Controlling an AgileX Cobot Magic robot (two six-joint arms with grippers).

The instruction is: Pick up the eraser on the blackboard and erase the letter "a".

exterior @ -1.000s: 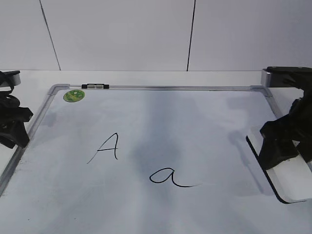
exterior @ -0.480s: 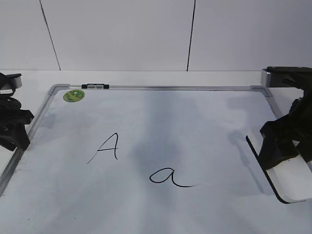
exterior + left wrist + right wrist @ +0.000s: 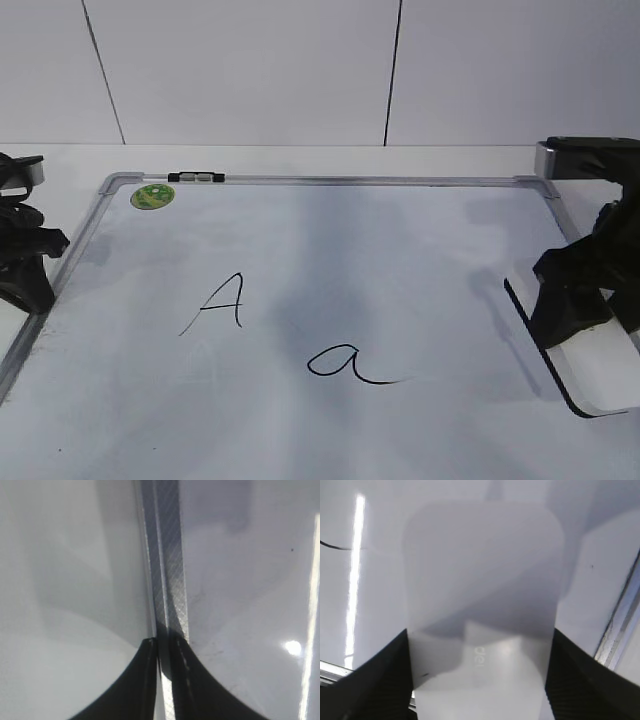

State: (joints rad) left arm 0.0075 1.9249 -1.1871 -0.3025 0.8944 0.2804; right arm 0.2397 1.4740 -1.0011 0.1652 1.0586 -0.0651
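The blackboard (image 3: 400, 250) lies flat on the table. The letter "a" (image 3: 345, 363) is written near its front middle. The eraser (image 3: 603, 372) lies at the board's right edge, its black felt edge showing. In the right wrist view the eraser (image 3: 482, 575) fills the middle, with grey print on top. My right gripper (image 3: 575, 300) (image 3: 480, 632) has a finger against each long side of the eraser and is shut on it. My left gripper (image 3: 25, 268) (image 3: 164, 642) is shut and empty over the board's left frame rail (image 3: 167, 580).
A capital "A" (image 3: 220, 300) is written left of the "a". A round green sticker (image 3: 152, 195) and a small black-and-clear clip (image 3: 195, 177) sit at the back left corner. A white wall stands behind the table.
My left arm has shifted slightly down and left along the frame. My right gripper and the eraser have barely moved.
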